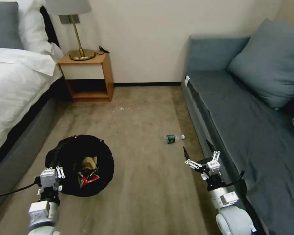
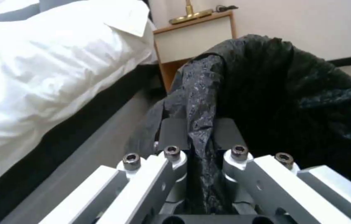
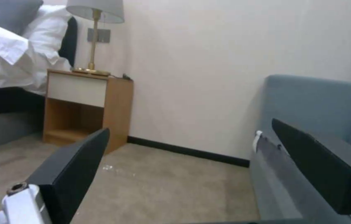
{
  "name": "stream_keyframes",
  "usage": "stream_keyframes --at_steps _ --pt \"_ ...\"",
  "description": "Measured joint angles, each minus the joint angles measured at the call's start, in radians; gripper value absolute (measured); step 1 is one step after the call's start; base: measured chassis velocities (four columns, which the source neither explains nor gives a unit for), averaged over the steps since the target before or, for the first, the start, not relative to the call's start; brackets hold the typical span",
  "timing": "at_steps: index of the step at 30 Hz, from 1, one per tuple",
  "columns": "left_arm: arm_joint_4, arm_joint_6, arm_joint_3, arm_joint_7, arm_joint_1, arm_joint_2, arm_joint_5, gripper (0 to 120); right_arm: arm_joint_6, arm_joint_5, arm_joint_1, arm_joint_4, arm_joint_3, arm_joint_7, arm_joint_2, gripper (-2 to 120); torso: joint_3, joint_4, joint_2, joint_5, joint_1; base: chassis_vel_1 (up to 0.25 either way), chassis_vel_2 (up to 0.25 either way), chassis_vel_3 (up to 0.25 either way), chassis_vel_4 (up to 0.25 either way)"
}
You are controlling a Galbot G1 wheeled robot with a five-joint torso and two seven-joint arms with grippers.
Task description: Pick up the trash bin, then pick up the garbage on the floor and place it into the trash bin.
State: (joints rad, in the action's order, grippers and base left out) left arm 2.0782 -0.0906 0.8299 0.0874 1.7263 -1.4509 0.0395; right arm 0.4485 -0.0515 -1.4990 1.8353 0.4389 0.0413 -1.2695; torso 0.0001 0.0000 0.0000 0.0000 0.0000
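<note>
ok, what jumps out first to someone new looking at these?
The round bin lined with a crinkled black plastic bag, held up at its rim by the left end effector, with a red wrapper and tan paper inside. Then the small green-labelled plastic bottle lying alone on the beige carpet near the blue-grey sofa, with the open right end effector just short of it.

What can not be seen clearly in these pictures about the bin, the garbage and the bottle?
- Trash bin: its white body is hidden by the black bag, head view.
- Garbage inside: overlapping in shadow, so the piece count is unclear.
- Bottle: label too small to read.
- Left gripper: bag folds cover what its pads pinch, left wrist view.
</note>
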Motion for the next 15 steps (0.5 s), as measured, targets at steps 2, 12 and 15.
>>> stream_keyframes --at_steps 2,12,15 --pt "0.0 0.0 0.0 0.0 -0.001 0.0 0.0 7 0.0 -0.001 0.001 -0.001 0.0 0.001 0.0 100 0.0 -0.0001 0.0 -0.0004 0.0 -0.238 0.24 0.238 -0.256" --pt "-0.004 -0.001 0.0 0.0 -0.002 0.003 0.001 7 0.001 -0.008 0.004 -0.008 -0.001 0.011 0.004 100 0.0 -0.0001 0.0 0.0 0.0 -0.203 0.195 0.201 -0.206" --pt "-0.004 -0.001 0.0 0.0 -0.002 0.005 0.001 7 0.001 -0.008 0.005 -0.01 -0.003 0.013 0.003 100 0.0 0.0001 0.0 0.0001 0.0 -0.194 0.179 0.188 -0.187"
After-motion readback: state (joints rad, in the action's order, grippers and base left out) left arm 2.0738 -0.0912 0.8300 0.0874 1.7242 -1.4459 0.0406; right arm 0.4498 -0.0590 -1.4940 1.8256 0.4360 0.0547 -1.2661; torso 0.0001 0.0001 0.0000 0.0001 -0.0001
